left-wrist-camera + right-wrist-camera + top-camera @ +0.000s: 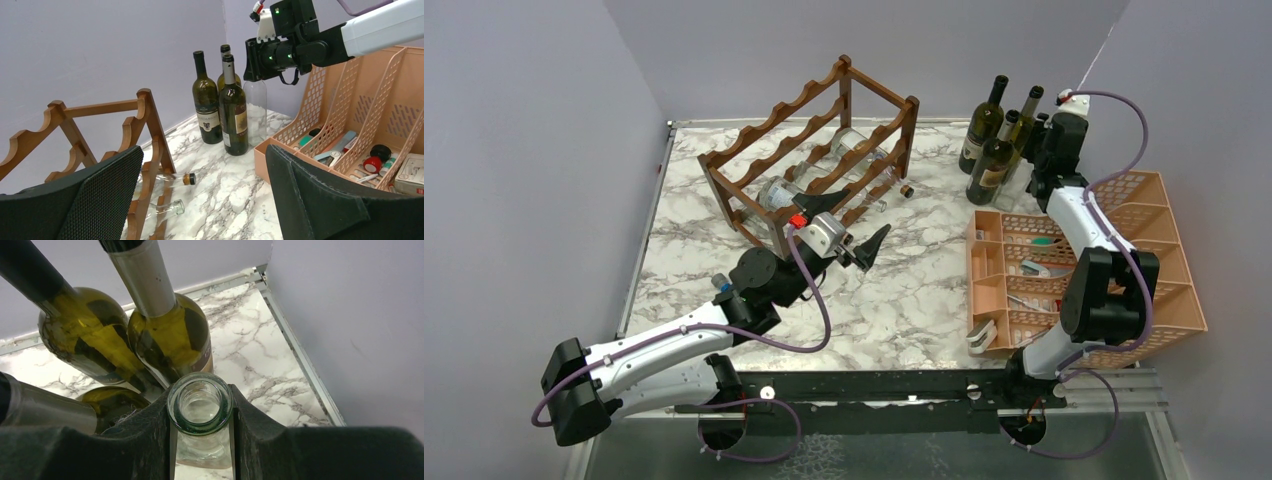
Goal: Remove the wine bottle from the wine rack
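left gripper [856, 220] nearer, jaws wide; dark brown wooden wavy-railed wine rack [911, 125] at 11 o'clock, clear glass wine bottle [781, 190] inside, neck seemingly toward 4; right gripper [201, 440] clamping empty bottle [200, 405].

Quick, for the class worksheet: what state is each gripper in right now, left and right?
Left gripper: open, holding nothing.
Right gripper: shut on the neck of the clear bottle.
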